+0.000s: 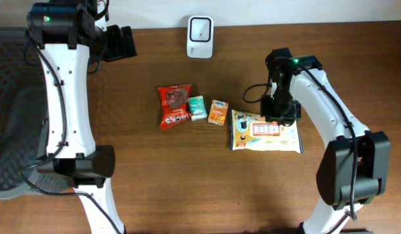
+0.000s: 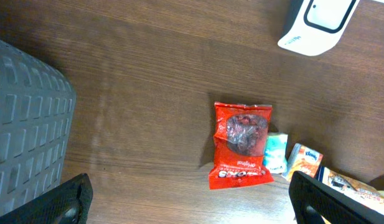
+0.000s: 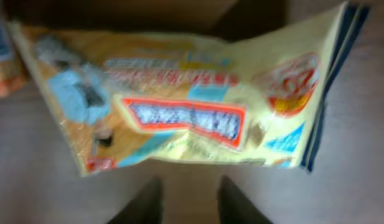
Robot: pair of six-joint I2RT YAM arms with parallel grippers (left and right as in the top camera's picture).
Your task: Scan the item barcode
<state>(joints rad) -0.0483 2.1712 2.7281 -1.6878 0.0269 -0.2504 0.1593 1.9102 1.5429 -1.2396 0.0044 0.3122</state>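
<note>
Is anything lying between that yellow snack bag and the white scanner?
Nothing visible. Bare table lies between the yellow snack bag and the white scanner; the small orange packet sits just left of that path.

A robot lab staged as a shop checkout is indicated: a white barcode scanner (image 1: 200, 28) is stood at the back of a wood-grain surface (image 1: 187, 188), packaged snacks (image 1: 175, 106) are laid in a row, a grey plastic basket (image 2: 23, 124) is placed alongside, and two white robot arms (image 1: 64, 97) are mounted at the sides.
</note>
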